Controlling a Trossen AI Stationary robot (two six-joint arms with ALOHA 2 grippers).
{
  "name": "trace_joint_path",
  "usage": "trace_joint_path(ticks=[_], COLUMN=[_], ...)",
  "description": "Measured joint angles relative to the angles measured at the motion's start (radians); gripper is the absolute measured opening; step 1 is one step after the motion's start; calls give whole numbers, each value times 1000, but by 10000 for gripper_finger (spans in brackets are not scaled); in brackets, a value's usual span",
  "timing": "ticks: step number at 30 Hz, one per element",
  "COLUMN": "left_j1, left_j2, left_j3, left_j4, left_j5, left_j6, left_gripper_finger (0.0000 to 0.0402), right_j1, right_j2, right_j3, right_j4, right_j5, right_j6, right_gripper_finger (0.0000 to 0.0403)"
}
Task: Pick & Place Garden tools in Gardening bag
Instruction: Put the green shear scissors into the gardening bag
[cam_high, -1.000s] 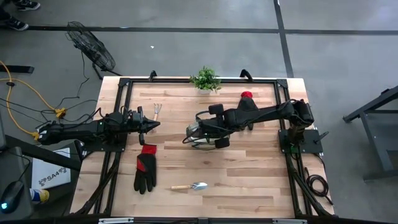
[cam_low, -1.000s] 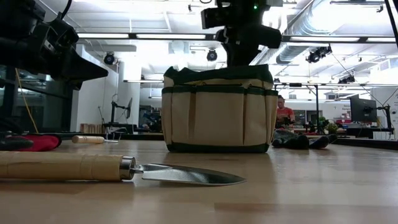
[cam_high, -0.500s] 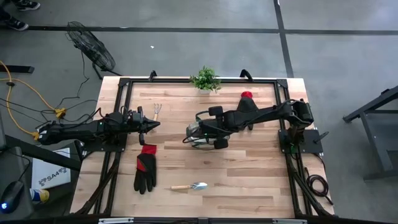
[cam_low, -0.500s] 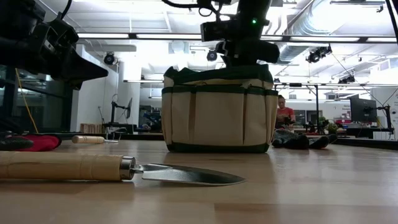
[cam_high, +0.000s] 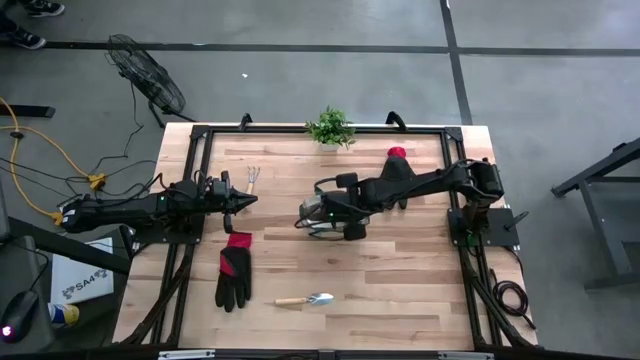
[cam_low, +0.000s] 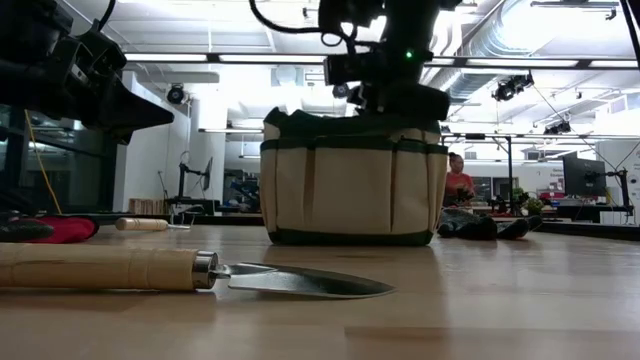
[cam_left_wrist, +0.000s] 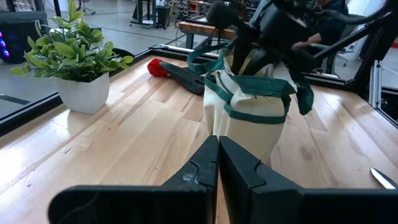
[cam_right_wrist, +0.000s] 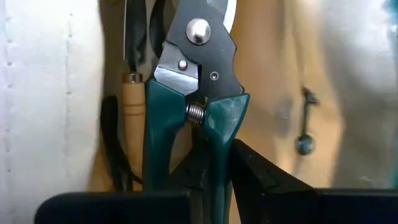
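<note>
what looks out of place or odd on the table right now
Nothing looks spilled or damaged. The gardening bag stands upright, with the right claw shut on the pruning shears inside it. A glove, a trowel and a small rake lie flat on the table.

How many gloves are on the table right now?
2. One glove lies near the front left, by the trowel. The other glove lies at the back right, partly under the right arm. Any inside the gardening bag would be hidden.
</note>
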Motion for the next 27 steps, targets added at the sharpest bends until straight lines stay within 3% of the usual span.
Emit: trace_joint_path(ticks=[14,27], left_j1=[0,0], left_j2=[0,0], left_j3=[0,0], left_j4=[0,0], left_j5=[-1,-1], left_j6=[0,0], left_gripper_finger=[10,10], right_j1=[-42,-70], right_j2=[0,0], right_j3=[-63,-63], right_j4=[109,121], right_j5=[-60,-232], right_j6=[2,108], right_gripper_finger=[33,58])
